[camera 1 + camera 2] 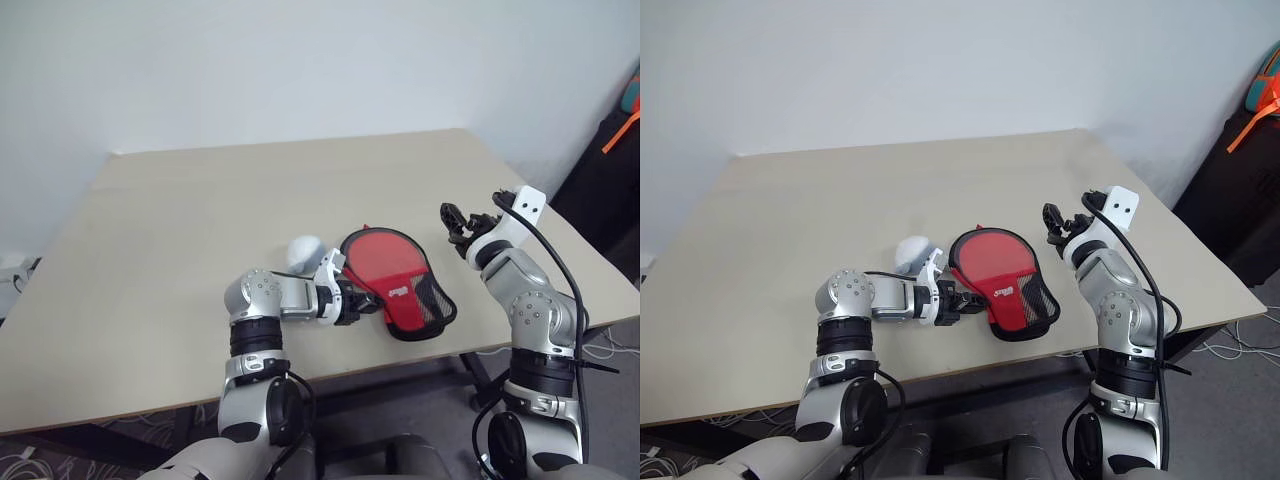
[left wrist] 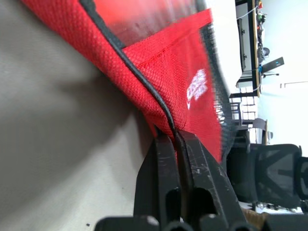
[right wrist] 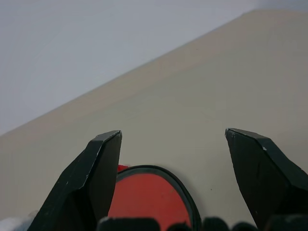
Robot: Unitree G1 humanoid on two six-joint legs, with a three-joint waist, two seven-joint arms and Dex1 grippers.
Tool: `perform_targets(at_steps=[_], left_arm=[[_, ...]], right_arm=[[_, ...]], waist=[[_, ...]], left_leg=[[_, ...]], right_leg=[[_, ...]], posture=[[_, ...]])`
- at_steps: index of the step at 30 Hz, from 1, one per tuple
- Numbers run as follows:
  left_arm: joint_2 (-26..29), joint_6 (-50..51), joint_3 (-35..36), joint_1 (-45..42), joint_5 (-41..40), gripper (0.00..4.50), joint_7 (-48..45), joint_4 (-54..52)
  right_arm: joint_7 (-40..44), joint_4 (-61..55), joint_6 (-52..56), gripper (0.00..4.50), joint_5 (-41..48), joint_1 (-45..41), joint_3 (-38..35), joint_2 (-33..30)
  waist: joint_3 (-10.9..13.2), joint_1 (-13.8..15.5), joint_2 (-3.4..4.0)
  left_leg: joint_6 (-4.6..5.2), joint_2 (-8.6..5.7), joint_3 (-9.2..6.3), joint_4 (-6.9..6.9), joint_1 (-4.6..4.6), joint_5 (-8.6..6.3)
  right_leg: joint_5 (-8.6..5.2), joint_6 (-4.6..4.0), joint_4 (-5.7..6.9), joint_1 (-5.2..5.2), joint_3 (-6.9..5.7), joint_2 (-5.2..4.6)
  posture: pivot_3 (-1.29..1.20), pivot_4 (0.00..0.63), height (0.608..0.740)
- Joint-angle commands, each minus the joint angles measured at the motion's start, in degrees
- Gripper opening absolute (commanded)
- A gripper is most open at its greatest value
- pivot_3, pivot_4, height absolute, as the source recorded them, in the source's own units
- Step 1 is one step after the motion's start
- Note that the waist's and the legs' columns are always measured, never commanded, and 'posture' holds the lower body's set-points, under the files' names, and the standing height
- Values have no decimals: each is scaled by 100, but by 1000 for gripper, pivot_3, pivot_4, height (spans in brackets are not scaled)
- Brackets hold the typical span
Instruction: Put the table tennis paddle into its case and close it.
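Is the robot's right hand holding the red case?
No, the right hand hangs open above the table, apart from the case.

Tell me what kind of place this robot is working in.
Likely an office or lab workroom: a plain beige table against a bare white wall, cables on the floor, and dark office chairs beside further desks in the left wrist view.

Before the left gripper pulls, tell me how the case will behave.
The case looks like woven fabric with a mesh pocket, so it will probably sag or fold rather than lift flat. The left gripper is shut on just its black edging, so the rest may trail. It lies flat on the table, so it will likely drag, not roll.
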Motion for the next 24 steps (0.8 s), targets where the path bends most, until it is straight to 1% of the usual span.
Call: perform_targets(at_steps=[1,5,9,10,13,15,19,24], left_arm=[[-118,56,-77,-158,-345,32,-131,51],[-58,56,-103,-161,-354,32,-18,93],[195,56,-268,-151,-951,32,24,229],[325,56,-363,-153,-1187,32,99,314],[809,56,-973,-19,-1942,32,321,357],[1196,56,-1424,93,-2677,32,393,332],[2150,56,-2570,302,-4150,32,527,124],[2553,56,-3251,301,-5343,32,1008,114]], right_arm=[[-31,-160,-137,3755,36,-104,-54,19],[-37,-183,-132,3755,43,-92,-57,31],[-41,-216,-121,3755,47,-77,-45,39],[-47,-237,-113,3755,46,-70,-30,51],[-61,-297,-88,3755,51,-35,1,78],[-82,-334,-81,3755,42,-10,25,104],[-109,-393,-61,3755,49,27,19,141],[-113,-412,-61,3755,53,55,3,140]], waist=[[0,1,0],[0,0,0],[0,-1,0],[0,-1,0],[0,-1,0],[0,-4,0],[0,-4,1],[0,20,1]], left_leg=[[0,0,0,0,0,0],[0,0,1,0,0,0],[0,0,0,0,0,0],[0,0,0,0,-1,0],[0,0,-2,-1,0,0],[0,0,-3,-3,0,0],[1,0,-3,-5,-1,0],[0,0,-1,-3,-1,0]], right_leg=[[0,0,0,0,0,0],[0,0,0,0,0,0],[0,0,0,-1,0,0],[0,0,0,-1,0,0],[0,0,2,-2,1,0],[0,0,3,-3,1,0],[0,1,4,-6,3,0],[0,-1,2,-2,1,-5]], posture=[[0,0,740],[0,0,740],[0,0,740],[0,0,740],[0,0,740],[0,0,740],[0,0,740],[0,0,740]])
